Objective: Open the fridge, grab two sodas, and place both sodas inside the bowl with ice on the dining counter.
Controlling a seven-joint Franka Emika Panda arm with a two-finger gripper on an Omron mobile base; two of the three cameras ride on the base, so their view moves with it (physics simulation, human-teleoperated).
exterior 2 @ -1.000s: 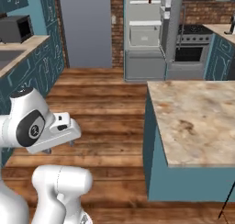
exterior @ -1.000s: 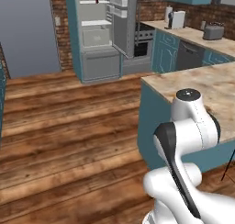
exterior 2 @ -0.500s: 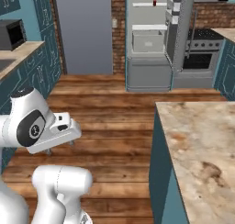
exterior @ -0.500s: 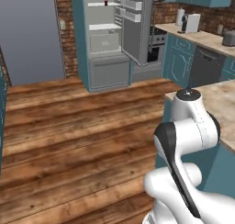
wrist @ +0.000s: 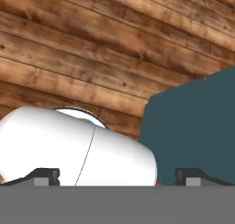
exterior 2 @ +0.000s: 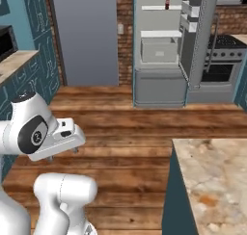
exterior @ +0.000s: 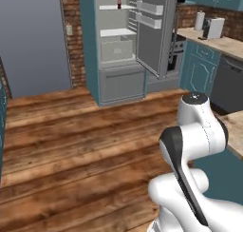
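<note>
Wooden kitchen floor (exterior: 71, 145), fridge (exterior: 123, 45) door open, cola bottle (exterior: 119, 2) on top shelf, pincer (wrist: 117, 177) spread, empty.

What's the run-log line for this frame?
phase: approach | fridge: door open | soda: top shelf | pincer: open, empty

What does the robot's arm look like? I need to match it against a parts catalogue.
The arm is glossy white with rounded, bulging links and dark grey to black bands at the joints. One joint cap carries a dark round disc with a small pale mark. The hand has two small dark, blocky fingertips. No cables are visible.
</note>
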